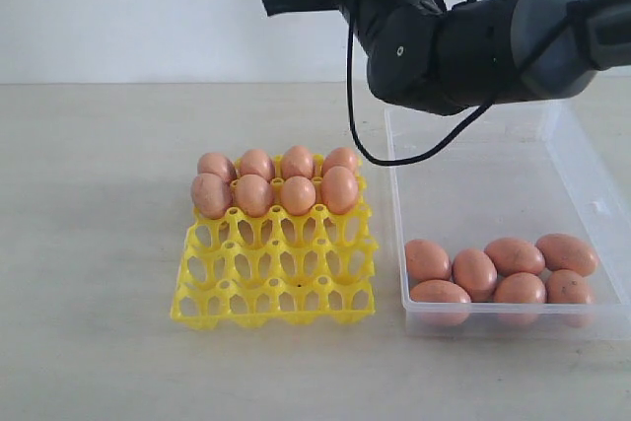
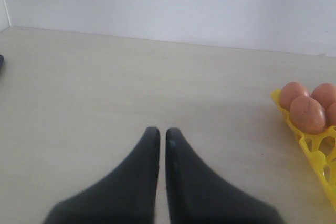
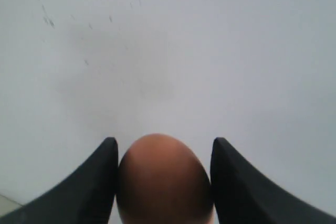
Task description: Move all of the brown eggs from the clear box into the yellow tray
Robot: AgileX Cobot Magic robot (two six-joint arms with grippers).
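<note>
Table (image 1: 99, 244) has loads of bare space left of and in front of the yellow tray (image 1: 276, 288). The clear box (image 1: 493, 175) sits just right of the tray, far half bare, with seven brown eggs (image 1: 474, 273) bunched at its near wall. Tray's two far rows hold eight eggs and the near three rows are open. Right gripper (image 3: 164, 141) is up high, jaws spread wide and clamped on a single egg (image 3: 163, 182). Left gripper (image 2: 159, 132) hangs over bare table, jaws nearly touching, gripping nothing.
</note>
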